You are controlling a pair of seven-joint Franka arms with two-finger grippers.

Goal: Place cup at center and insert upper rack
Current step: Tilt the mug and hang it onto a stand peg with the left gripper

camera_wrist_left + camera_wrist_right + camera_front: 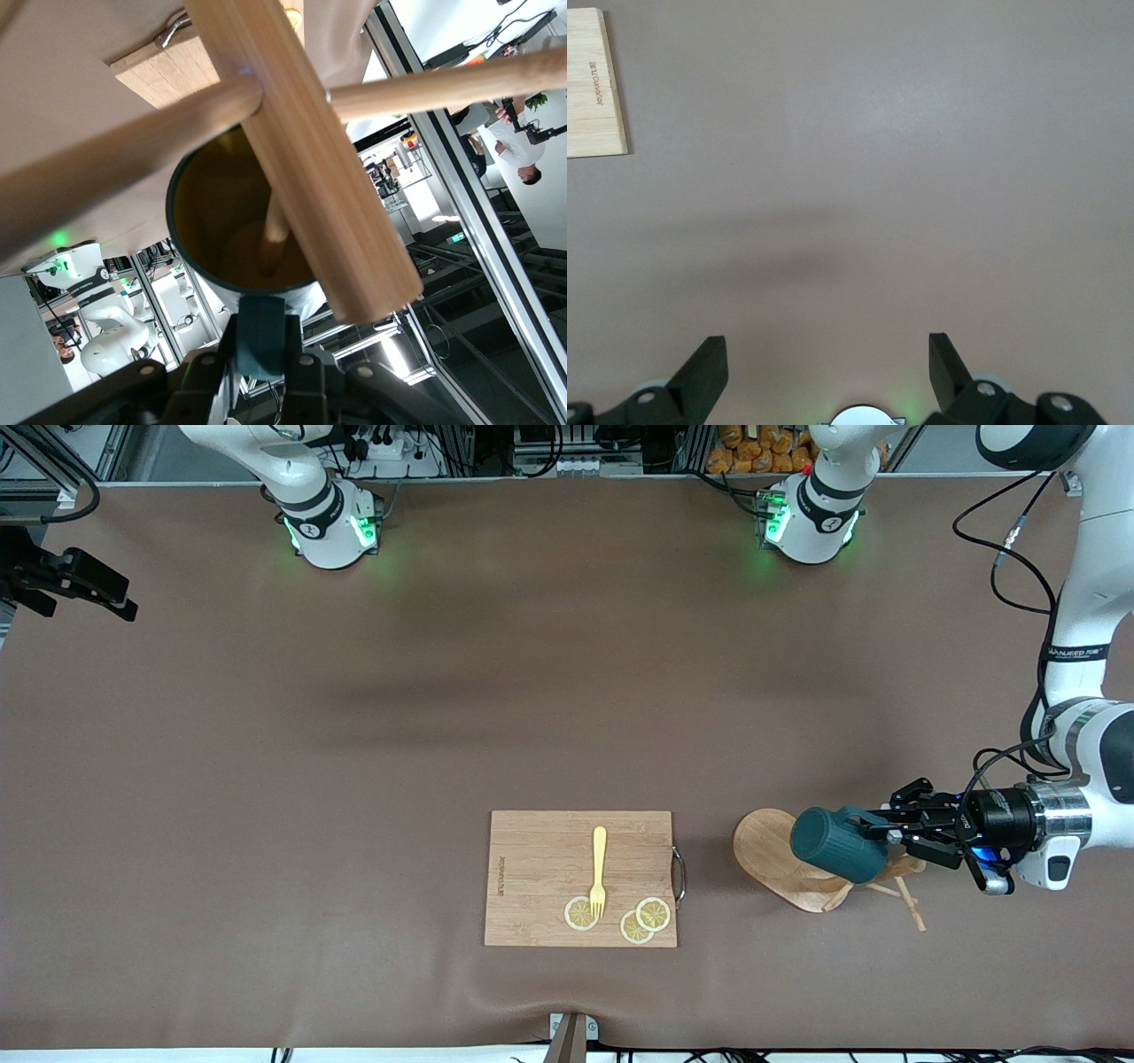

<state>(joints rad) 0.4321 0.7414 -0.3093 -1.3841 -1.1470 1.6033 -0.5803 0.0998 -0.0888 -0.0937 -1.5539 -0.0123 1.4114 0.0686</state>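
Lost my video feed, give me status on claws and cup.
Left claw shut on cup handle, cup still on upper rack peg. Right claw open, waiting.

The left gripper point(889, 834) is seen at the right edge of the frame, turned sideways and clamped shut on a handle. The right gripper point(828, 365) is held with its fingers spread wide, its arm waiting at the upper left.

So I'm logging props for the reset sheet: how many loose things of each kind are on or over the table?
Cup: 1, held in the left gripper
Mug tree: 1
Cutting board: 1
Fork: 1
Lemon slices: 3
Total: 7
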